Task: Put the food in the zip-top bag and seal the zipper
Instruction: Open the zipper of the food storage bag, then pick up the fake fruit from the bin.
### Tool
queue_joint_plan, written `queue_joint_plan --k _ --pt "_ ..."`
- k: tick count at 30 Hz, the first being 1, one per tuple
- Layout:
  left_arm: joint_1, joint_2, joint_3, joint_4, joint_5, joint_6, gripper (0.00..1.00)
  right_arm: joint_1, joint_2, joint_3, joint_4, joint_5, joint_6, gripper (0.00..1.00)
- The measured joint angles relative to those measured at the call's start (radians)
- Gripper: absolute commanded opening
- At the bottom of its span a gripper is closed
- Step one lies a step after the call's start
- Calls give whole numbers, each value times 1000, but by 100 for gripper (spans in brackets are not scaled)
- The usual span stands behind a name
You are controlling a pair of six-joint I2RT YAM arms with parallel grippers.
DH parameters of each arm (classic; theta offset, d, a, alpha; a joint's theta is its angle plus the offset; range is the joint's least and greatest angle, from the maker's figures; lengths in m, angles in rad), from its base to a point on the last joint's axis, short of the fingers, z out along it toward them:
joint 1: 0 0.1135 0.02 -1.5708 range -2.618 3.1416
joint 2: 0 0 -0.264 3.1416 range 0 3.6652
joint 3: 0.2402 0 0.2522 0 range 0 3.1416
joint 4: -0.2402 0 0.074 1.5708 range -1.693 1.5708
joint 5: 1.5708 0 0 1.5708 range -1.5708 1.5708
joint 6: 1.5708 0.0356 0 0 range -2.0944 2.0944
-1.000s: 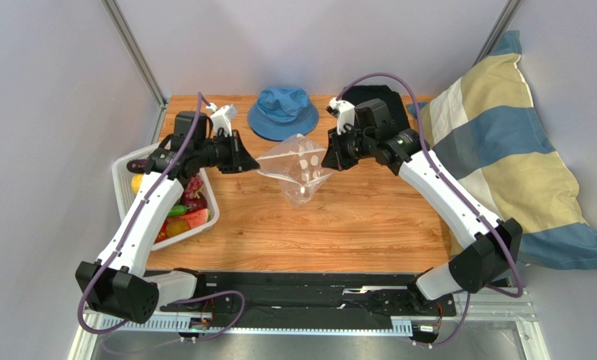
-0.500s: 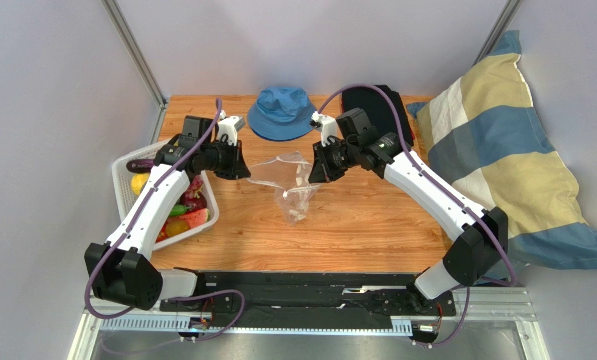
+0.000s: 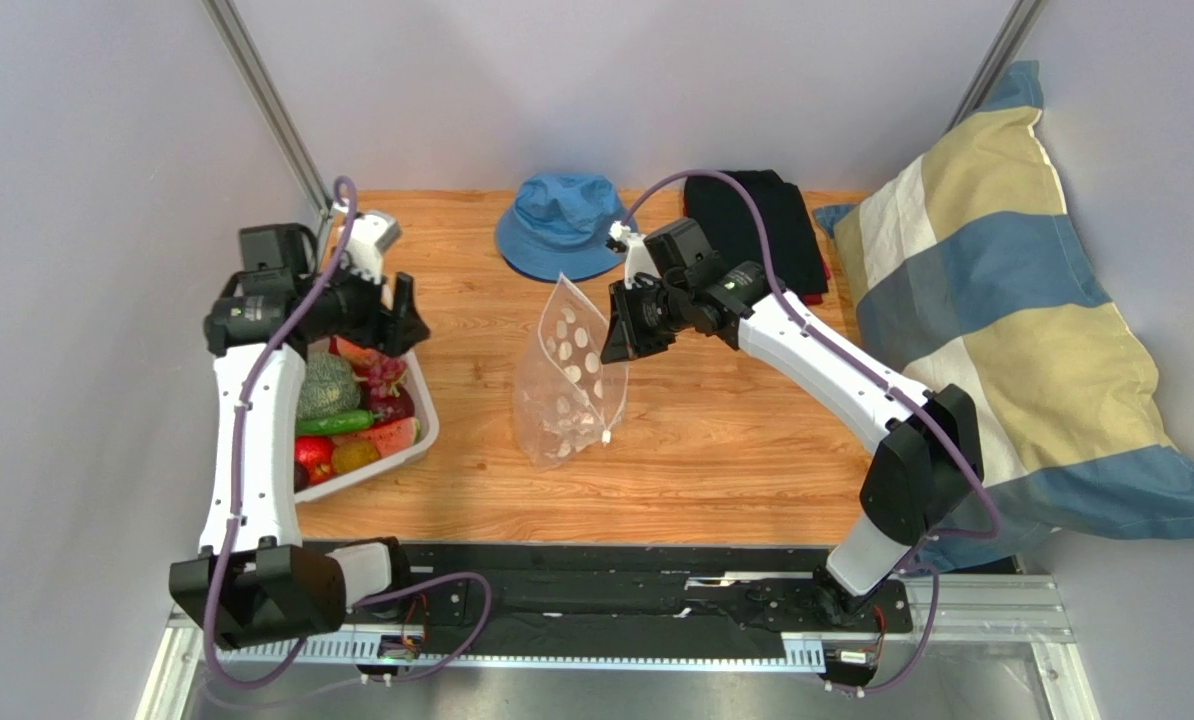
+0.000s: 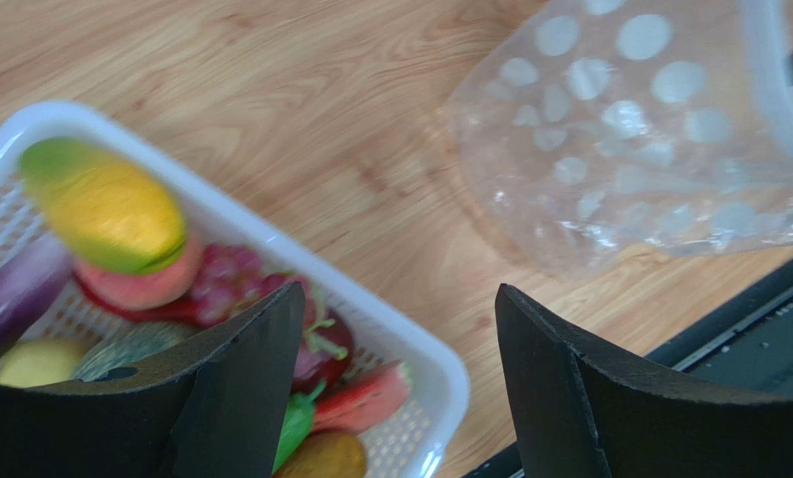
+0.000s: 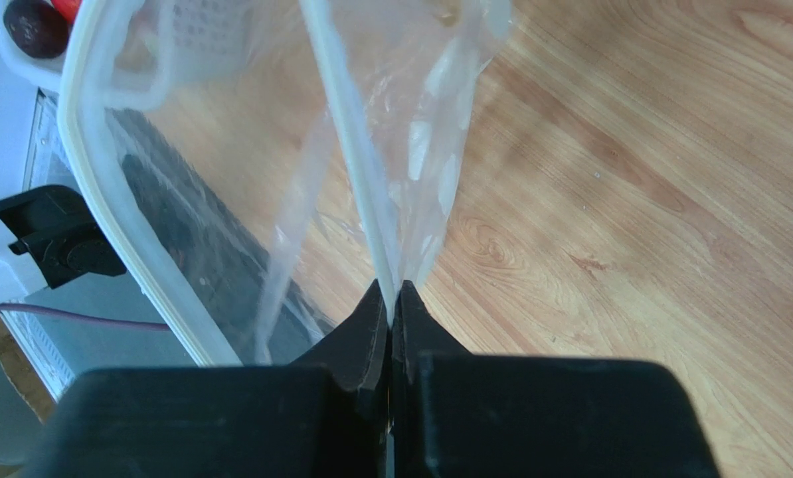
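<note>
The zip-top bag is clear with white dots and hangs from my right gripper, its lower end on the table. That gripper is shut on the bag's mouth edge, pinching the white zipper strip. The mouth gapes, the other strip bowing away to the left. My left gripper is open and holds nothing, hovering above the basket's right rim. The food lies in the white basket: a yellow-green fruit, purple grapes, a watermelon slice. The left gripper frames the basket rim, with the bag beyond.
A blue hat and a black cloth lie at the table's far edge. A checked pillow leans along the right side. Metal posts stand at the back corners.
My left gripper opened, let go of the bag and swung left over the basket. The right gripper shifted left, and the bag now hangs from it alone.
</note>
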State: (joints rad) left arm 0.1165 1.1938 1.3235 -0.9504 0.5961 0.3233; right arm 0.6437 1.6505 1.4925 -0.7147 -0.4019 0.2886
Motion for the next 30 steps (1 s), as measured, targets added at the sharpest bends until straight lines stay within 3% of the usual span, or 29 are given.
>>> queue_joint_plan --k 6,8,11,16,21,26,29,30 --pt "190 58 24 -87 16 207 82 1 -36 7 -18 72 28 0" --pt "211 76 3 -108 13 280 91 1 -79 7 -38 109 26 0" --pt "220 92 -43 -109 19 380 98 1 -159 7 -66 168 10 0" --pt "208 74 -174 -21 17 467 98 1 -273 7 -146 278 -45 0" --pt "160 68 -315 128 -66 513 93 17 -258 4 -204 379 -76 0" --pt "141 79 -389 259 -169 528 82 75 -108 22 -201 423 -72 0" --pt "140 102 -389 317 -207 527 61 95 45 92 -204 397 -48 0" --pt "140 109 -389 326 -216 522 43 98 87 112 -200 386 -40 0"
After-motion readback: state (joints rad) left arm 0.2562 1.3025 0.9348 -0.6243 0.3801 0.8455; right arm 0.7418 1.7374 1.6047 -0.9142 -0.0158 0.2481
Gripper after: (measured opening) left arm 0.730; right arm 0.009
